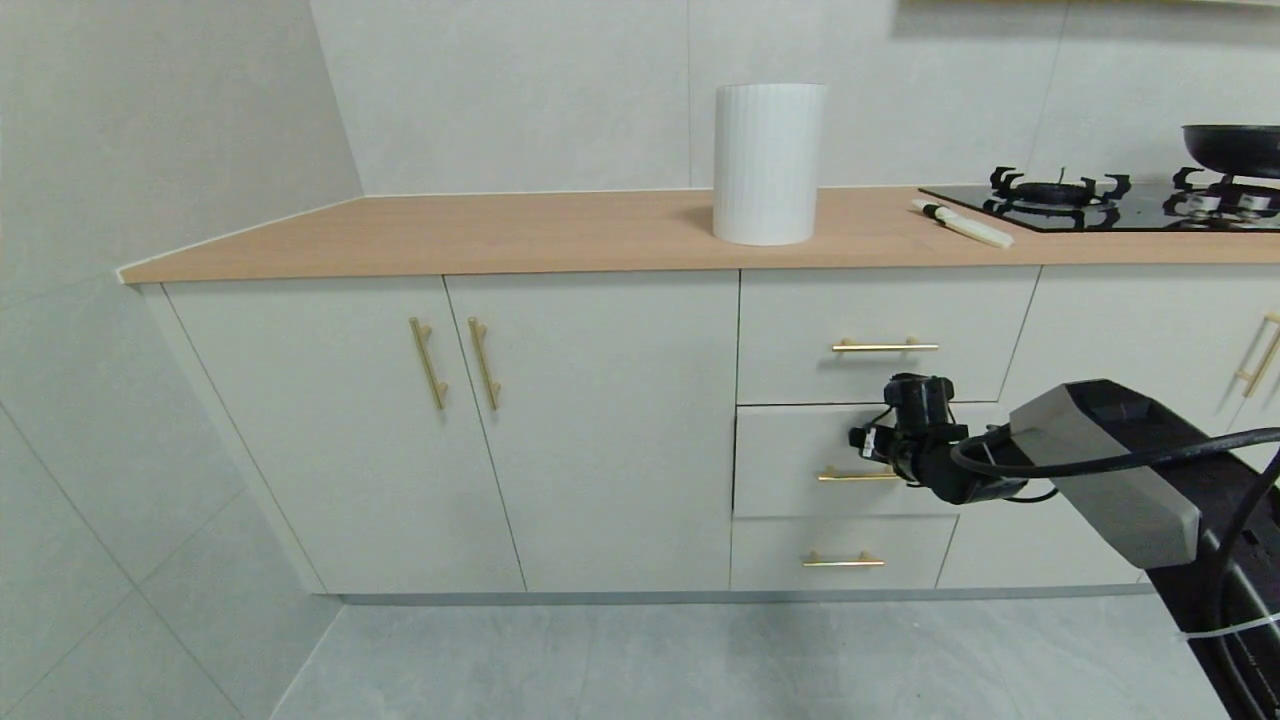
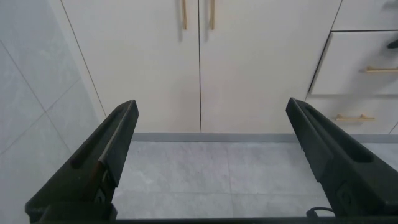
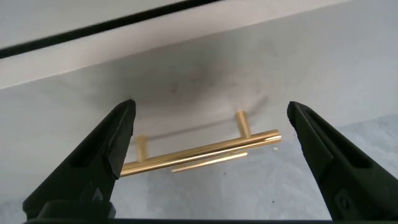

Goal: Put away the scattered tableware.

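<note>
Both spread wide: left gripper [image 2: 211,104] empty; right gripper [image 3: 209,111] flanks drawer handle [image 3: 199,152].

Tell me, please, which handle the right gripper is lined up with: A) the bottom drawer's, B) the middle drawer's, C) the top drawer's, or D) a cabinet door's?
B: the right gripper sits with its jaws open in front of the middle drawer's handle, the second of three in the head view, not closed on it.
</note>
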Controlling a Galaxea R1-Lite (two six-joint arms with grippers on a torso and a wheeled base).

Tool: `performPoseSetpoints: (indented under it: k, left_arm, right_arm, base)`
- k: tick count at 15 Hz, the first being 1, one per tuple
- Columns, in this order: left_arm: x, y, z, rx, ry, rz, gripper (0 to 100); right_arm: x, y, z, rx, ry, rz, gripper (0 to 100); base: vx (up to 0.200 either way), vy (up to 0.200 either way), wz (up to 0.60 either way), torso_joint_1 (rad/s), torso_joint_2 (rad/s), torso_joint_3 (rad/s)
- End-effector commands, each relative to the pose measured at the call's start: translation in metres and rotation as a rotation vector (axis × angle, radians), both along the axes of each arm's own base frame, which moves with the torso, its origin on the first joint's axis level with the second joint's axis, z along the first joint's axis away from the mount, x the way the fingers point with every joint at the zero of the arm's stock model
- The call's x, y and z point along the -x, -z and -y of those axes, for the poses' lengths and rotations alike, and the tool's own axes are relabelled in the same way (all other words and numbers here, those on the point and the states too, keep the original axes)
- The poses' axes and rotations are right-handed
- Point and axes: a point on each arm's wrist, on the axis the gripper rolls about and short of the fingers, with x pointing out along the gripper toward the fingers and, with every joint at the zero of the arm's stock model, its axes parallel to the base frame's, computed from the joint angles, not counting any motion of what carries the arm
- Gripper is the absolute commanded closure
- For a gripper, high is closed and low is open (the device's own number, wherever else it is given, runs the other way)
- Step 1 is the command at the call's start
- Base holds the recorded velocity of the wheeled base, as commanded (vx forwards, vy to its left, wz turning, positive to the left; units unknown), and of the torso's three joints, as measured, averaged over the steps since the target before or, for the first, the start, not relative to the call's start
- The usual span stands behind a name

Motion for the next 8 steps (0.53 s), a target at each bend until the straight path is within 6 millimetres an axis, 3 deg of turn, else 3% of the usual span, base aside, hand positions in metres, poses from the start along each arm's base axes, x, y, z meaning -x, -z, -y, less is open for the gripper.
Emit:
performPoseSetpoints:
  k: [1,8]
  left_arm:
    - [0.000,0.000,0.000,0.000,-0.001,0.000,0]
    - [0.000,0.000,0.000,0.000,-0.001,0.000,0]
  right_arm:
    - [-0.006,0.006,0.000,-0.010,0.012,0.013,0]
    - [-0.020,0.009,-0.001,-0.033,0.064,0.071,0]
  base:
    - [0.000,0.000,0.00,0.000,0.00,0.000]
    - [0.000,0.000,0.00,0.000,0.00,0.000]
